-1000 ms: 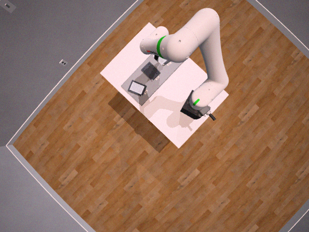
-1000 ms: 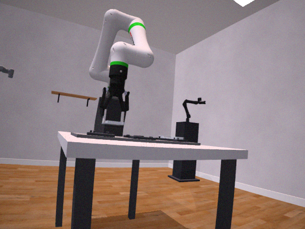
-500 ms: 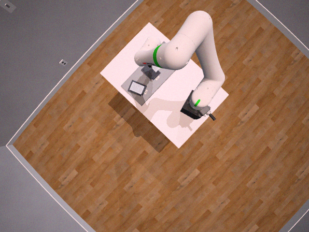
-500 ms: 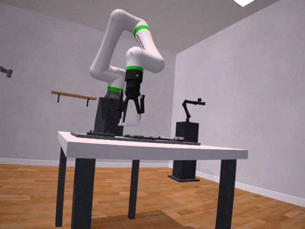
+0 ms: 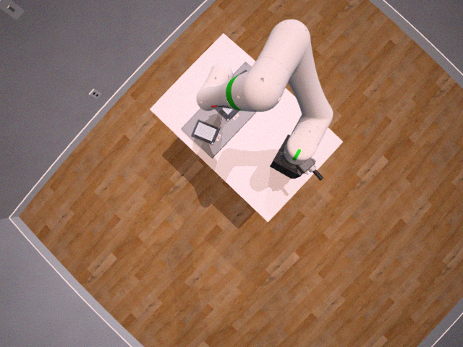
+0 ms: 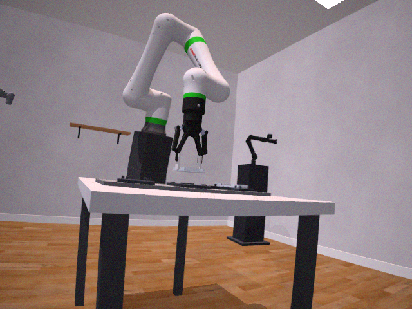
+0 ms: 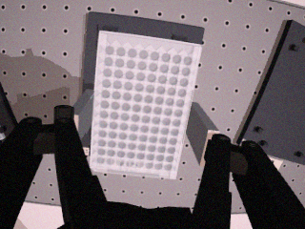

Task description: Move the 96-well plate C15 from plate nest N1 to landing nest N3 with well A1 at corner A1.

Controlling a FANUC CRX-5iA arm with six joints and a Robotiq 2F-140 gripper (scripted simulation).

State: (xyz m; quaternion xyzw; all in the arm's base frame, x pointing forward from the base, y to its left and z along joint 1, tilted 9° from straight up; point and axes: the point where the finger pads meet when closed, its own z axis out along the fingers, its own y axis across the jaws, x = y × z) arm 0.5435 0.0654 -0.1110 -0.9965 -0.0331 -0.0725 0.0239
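Note:
My gripper [image 6: 189,158] is shut on the 96-well plate C15 [image 6: 188,168] and holds it level, well above the deck. In the wrist view the white plate [image 7: 143,103] sits between my two black fingers, gripped on its long sides. Right below it lies an empty dark nest [image 7: 148,26] in the middle of the deck. A second empty dark nest [image 7: 280,98] lies to the right. From above, the arm hides most of the held plate [image 5: 227,110]. The plate C51 [image 5: 205,131] rests flat in its nest at the deck's near end.
The grey perforated deck [image 5: 218,121] lies on a white table [image 6: 199,199]. The robot's black base [image 6: 149,156] stands behind the deck. A small black arm on a pedestal [image 6: 252,166] stands beyond the table. I cannot read the nest labels.

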